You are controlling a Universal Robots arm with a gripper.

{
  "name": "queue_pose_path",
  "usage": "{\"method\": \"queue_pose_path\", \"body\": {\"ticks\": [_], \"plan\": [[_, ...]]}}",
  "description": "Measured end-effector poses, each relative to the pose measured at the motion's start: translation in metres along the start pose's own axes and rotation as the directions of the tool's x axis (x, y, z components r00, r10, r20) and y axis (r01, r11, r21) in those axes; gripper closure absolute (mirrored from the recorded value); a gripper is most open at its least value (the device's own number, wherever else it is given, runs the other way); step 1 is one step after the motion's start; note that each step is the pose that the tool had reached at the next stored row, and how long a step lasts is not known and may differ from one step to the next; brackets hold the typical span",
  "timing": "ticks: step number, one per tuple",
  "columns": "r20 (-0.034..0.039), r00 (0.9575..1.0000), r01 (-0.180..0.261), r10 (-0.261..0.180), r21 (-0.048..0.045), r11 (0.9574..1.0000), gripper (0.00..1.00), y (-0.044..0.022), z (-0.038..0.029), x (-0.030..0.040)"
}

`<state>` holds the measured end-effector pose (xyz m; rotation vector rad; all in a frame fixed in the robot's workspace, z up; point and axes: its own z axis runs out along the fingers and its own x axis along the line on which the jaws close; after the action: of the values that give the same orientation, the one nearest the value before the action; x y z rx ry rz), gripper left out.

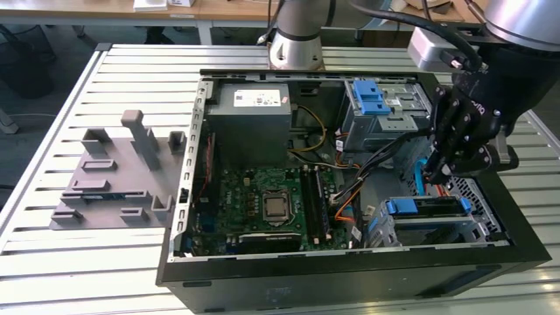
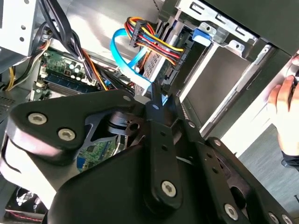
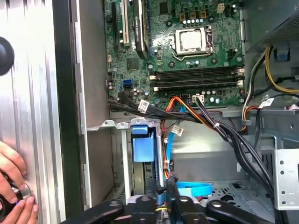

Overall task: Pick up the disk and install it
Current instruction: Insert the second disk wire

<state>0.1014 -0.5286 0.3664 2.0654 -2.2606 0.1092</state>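
The disk (image 1: pixel 426 209) sits upright in the lower drive cage at the front corner of the open computer case (image 1: pixel 188 197), its blue carrier frame facing up. In the first wrist view the blue frame of the disk (image 3: pixel 142 145) stands in the bay just ahead of my fingertips. In the second wrist view, coloured wires and a blue flat cable (image 2: pixel 122 52) run to the disk's (image 2: pixel 158 65) silver end. My gripper (image 1: pixel 435 176) hangs just above and beside the disk. Its black fingers (image 3: pixel 174 201) are slightly apart, holding nothing that I can make out.
A grey power-supply box (image 1: pixel 254 111), the motherboard (image 1: pixel 271 203) and an upper drive cage with a blue latch (image 1: pixel 371 98) fill the case. Black cable bundles (image 3: pixel 219 130) cross near the bay. A person's hand (image 3: pixel 14 186) rests outside the case wall. A grey fixture (image 1: pixel 114 177) lies on the table.
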Motion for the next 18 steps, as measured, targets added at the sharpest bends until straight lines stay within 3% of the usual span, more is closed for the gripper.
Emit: {"method": "queue_pose_path", "body": {"ticks": [1,7,9,10,14,17,18], "plan": [[-0.0004,1.0,0.0,0.0,0.0001,1.0,0.75,0.0,0.0007,-0.0001],[-0.002,1.0,0.0,0.0,0.0004,1.0,0.75,0.0,0.0046,-0.0005],[-0.0012,1.0,0.0,0.0,0.0004,1.0,0.82,-0.0001,0.0057,-0.0006],[0.003,1.0,0.0,0.0,0.0,1.0,0.82,-0.0003,0.0061,-0.0006],[0.0322,0.9995,0.0,0.0,-0.0026,1.0,0.84,-0.0007,0.0081,-0.0009],[0.0757,0.9971,0.001,0.0,-0.0065,1.0,0.84,-0.0008,0.0093,-0.0005],[0.0844,0.9964,0.001,0.0,-0.0072,1.0,0.84,-0.0008,0.0096,-0.0003]]}}
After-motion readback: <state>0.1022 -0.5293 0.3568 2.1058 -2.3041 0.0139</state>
